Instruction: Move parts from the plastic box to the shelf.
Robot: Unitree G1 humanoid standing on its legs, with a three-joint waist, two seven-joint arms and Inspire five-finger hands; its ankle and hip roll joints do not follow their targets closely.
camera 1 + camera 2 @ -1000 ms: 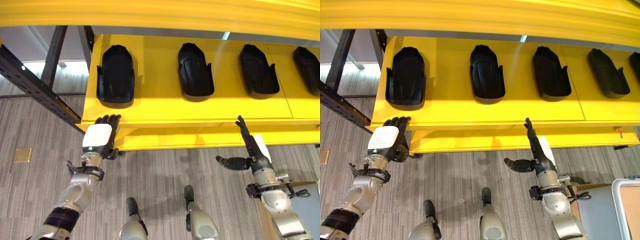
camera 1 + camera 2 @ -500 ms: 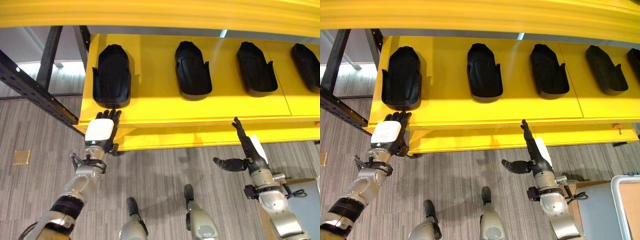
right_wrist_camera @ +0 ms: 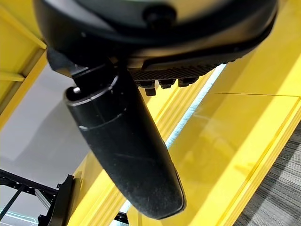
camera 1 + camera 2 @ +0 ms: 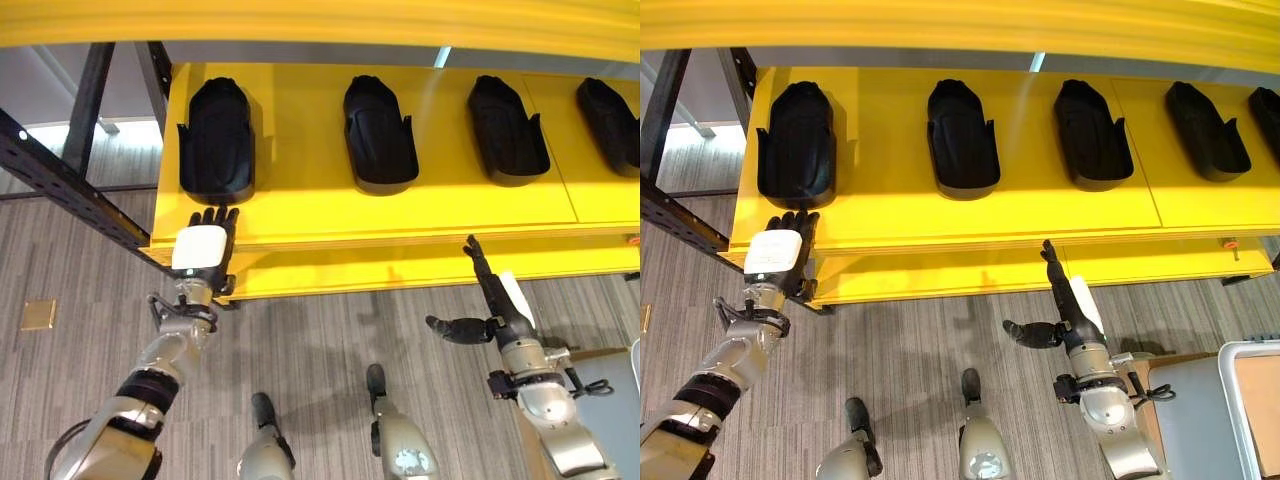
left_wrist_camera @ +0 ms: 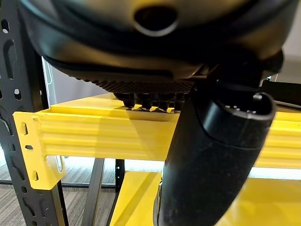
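The left hand [image 4: 205, 250], fingers straight and empty, reaches the yellow metal shelf [image 4: 300, 210] edge. The leftmost black moulded plastic part [image 4: 216, 140] lies just beyond its fingertips. The right hand [image 4: 497, 300] is spread wide

The broad yellow painted metal shelf [image 4: 300, 215] has a smooth, faintly glossy coat that catches the light along its front beam; the black moulded plastic parts [image 4: 378, 135] lying on it look matt with a soft sheen on their curved backs; the dark perforated steel upright [image 5: 19, 61] is matt black metal; the grey striped carpet floor [image 4: 320, 340] is rough and fibrous; the left robot hand [image 4: 203, 250] is dark plastic with a smooth white cover; the right robot hand [image 4: 487, 300] has a smooth, lightly scuffed thumb.
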